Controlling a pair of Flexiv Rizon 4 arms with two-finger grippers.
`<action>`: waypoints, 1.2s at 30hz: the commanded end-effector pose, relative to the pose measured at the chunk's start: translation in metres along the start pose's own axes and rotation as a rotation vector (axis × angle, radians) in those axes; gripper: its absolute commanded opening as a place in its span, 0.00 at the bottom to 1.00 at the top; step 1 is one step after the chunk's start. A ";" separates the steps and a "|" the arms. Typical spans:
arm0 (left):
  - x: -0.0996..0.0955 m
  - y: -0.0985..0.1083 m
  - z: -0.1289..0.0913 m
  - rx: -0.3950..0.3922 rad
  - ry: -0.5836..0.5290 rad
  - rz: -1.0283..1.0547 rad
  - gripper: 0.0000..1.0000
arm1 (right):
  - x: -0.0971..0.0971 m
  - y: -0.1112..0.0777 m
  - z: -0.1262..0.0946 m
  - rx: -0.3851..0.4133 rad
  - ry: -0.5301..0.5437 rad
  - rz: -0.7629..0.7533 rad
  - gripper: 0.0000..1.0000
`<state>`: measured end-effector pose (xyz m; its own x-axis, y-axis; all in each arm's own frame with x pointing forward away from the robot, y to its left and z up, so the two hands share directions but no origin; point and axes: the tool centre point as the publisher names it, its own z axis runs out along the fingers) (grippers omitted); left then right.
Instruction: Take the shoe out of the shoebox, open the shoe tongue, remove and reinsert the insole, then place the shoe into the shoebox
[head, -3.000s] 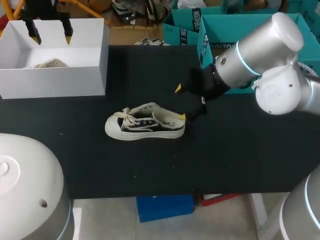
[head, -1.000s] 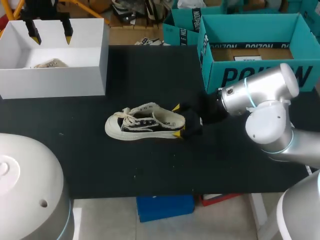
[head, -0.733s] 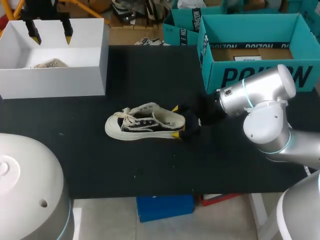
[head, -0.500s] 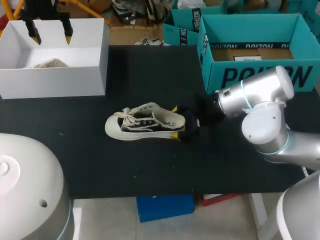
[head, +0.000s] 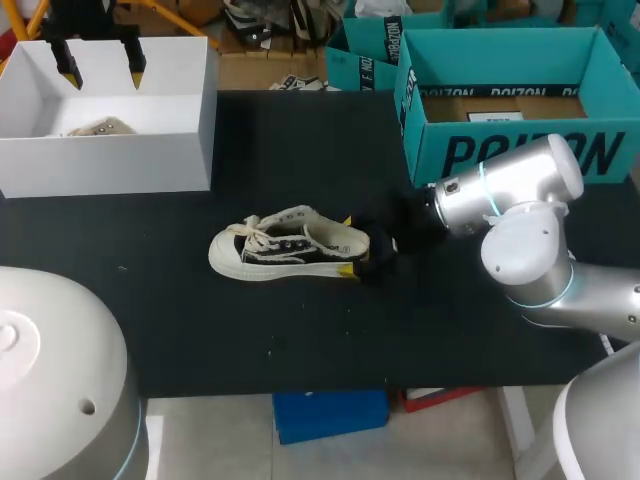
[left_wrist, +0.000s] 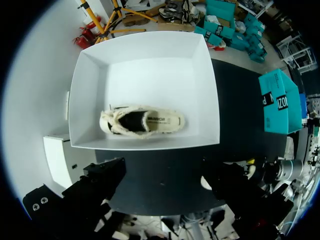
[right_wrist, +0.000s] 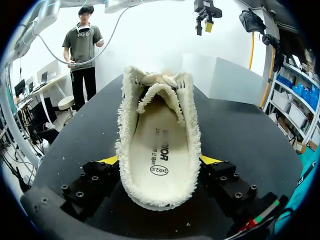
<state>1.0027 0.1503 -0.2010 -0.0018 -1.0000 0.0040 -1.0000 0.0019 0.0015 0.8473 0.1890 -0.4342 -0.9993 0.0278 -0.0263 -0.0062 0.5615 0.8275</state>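
A cream and black lace-up shoe (head: 290, 250) lies on the black table, toe toward my left. My right gripper (head: 346, 244) straddles its heel, one yellow tip on each side. In the right wrist view the shoe (right_wrist: 160, 145) sits heel-first between the fingers (right_wrist: 107, 161), its fleece lining and insole showing; the jaws stand open, close against the heel. My left gripper (head: 100, 62) hangs open above the white box (head: 110, 155). From the left wrist, a second shoe (left_wrist: 142, 121) lies in the white box (left_wrist: 150, 55), well below my left gripper (left_wrist: 167, 180).
A teal open shoebox (head: 500, 150) stands at the table's back right, just behind my right arm. More teal boxes sit behind it. The white box takes up the back left corner. Bare black tabletop (head: 300, 340) stretches in front of the shoe.
My right gripper has come down around the shoe's heel and its fingers have narrowed slightly. The shoe has shifted a touch to the left. The left arm has not moved.
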 end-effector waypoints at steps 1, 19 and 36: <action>0.000 0.001 -0.001 -0.001 -0.002 -0.001 1.00 | -0.002 -0.001 0.004 0.001 0.001 0.001 0.00; 0.038 0.031 -0.006 0.061 -0.039 -0.148 1.00 | -0.002 -0.001 0.004 0.001 0.001 0.001 0.00; 0.173 0.159 0.023 0.105 -0.097 -0.267 1.00 | -0.002 -0.001 0.004 0.001 0.001 0.001 0.00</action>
<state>0.8672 -0.0095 -0.2164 0.2623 -0.9628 -0.0645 -0.9650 -0.2617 -0.0176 0.8477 0.1895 -0.4341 -0.9994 0.0261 -0.0249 -0.0060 0.5620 0.8271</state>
